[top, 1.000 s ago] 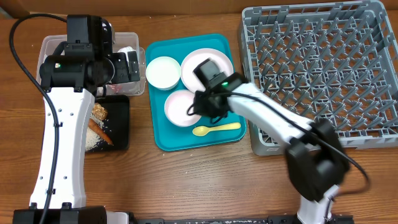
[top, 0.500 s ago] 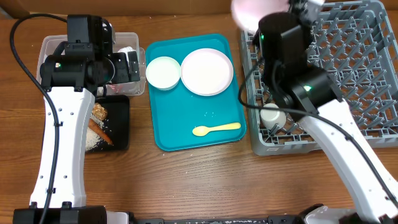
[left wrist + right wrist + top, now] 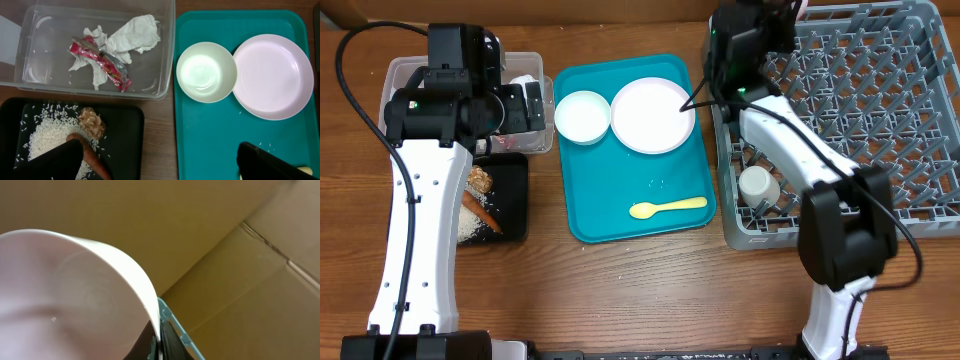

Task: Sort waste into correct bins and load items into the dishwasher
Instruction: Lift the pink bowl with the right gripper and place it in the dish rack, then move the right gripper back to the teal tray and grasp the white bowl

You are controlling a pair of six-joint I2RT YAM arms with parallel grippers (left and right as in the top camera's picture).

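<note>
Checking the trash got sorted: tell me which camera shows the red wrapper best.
The left wrist view: the red wrapper lies in plain sight amid crumpled paper in the clear tub. Overhead, the left arm covers most of that tub and hides the wrapper. The right wrist view shows mostly a pink bowl and cardboard.

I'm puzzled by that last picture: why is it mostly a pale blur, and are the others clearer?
Right wrist view: the held pink bowl sits so close to the lens that it fills half the frame, soft and featureless. Left wrist view: sharp, with glare inside the small white bowl. Overhead view: evenly lit, crisp.
</note>
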